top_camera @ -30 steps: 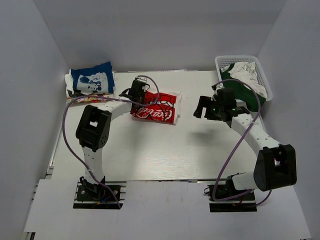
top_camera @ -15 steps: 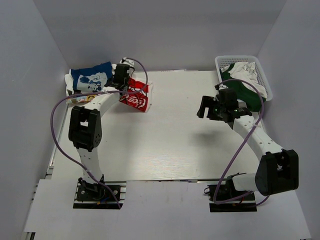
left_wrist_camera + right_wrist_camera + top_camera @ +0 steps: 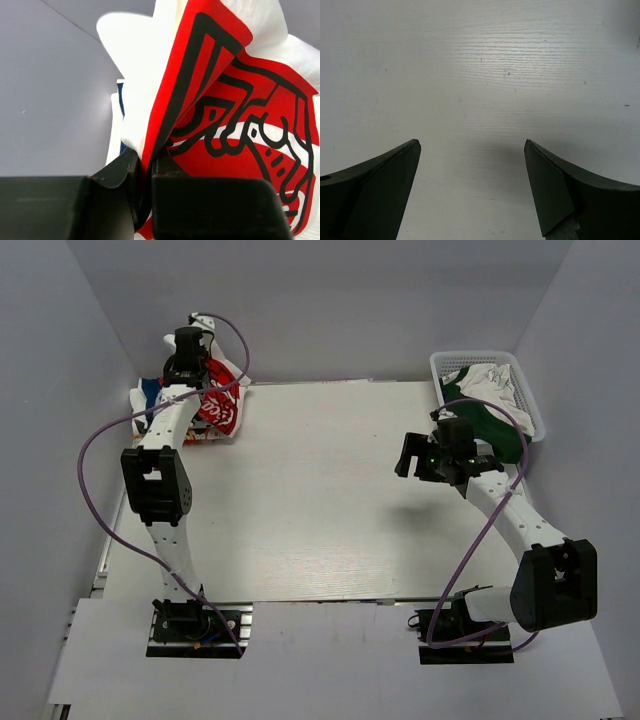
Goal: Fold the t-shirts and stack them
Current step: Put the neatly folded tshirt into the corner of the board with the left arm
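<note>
White t-shirt (image 3: 145, 65): red panel carrying black outlines and white script; seen at upper left of the top view. Blue t-shirt (image 3: 149, 392): 1 sliver showing at its left. Table (image 3: 320, 500): white, fine grain lines. Basket (image 3: 436, 364), upper right: white mesh, holding green cloth (image 3: 495, 430) and white cloth (image 3: 490, 380).

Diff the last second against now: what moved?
The left gripper, shut on the white Coca-Cola shirt, carried it from mid-table left and back to the far-left corner, above the blue shirt. The right gripper barely shifted and stayed open over the table; the basket of clothes is unchanged.
</note>
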Controlling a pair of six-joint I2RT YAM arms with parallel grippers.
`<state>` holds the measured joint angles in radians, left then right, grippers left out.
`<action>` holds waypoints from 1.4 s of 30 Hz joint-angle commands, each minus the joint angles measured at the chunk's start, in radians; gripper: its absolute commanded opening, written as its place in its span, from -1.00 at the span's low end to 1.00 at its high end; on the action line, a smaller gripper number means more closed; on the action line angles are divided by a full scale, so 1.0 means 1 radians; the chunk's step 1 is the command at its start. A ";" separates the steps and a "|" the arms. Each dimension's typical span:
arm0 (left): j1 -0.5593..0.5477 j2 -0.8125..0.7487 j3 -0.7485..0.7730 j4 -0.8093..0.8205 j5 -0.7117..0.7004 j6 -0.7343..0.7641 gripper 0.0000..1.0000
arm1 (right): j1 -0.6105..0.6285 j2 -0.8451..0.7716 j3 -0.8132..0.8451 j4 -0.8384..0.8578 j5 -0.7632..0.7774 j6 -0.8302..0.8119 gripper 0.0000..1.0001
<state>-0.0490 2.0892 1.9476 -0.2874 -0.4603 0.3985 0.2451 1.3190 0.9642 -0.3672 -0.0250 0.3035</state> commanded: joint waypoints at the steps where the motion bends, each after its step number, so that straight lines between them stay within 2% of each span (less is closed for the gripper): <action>1: 0.035 -0.037 0.096 -0.015 0.055 0.002 -1.00 | 0.000 -0.014 0.024 -0.004 0.017 -0.010 0.80; 8: 0.104 -0.047 0.074 -0.016 0.120 -0.075 -1.00 | 0.000 -0.015 0.022 -0.004 0.020 -0.012 0.80; 11: 0.147 -0.008 0.074 0.005 0.120 -0.127 -1.00 | -0.001 -0.010 0.025 -0.004 0.020 -0.012 0.80; 15: 0.208 0.084 0.163 -0.024 0.085 -0.226 -1.00 | -0.001 0.005 0.030 -0.004 0.020 -0.021 0.80; 18: 0.241 0.161 0.209 -0.053 0.110 -0.269 -1.00 | -0.001 0.023 0.039 -0.010 0.051 -0.021 0.80; 27: 0.320 0.224 0.224 -0.081 0.132 -0.391 -1.00 | -0.001 0.091 0.068 -0.026 0.063 -0.021 0.80; 35: 0.340 0.235 0.129 -0.090 0.042 -0.526 -1.00 | 0.002 0.154 0.103 -0.033 0.036 -0.017 0.80; 42: 0.350 0.290 0.263 -0.281 -0.092 -0.754 -1.00 | -0.003 0.155 0.093 -0.030 0.036 -0.014 0.80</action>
<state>0.2707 2.3722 2.1479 -0.4698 -0.4217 -0.2264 0.2470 1.4734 1.0214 -0.4030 0.0174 0.2989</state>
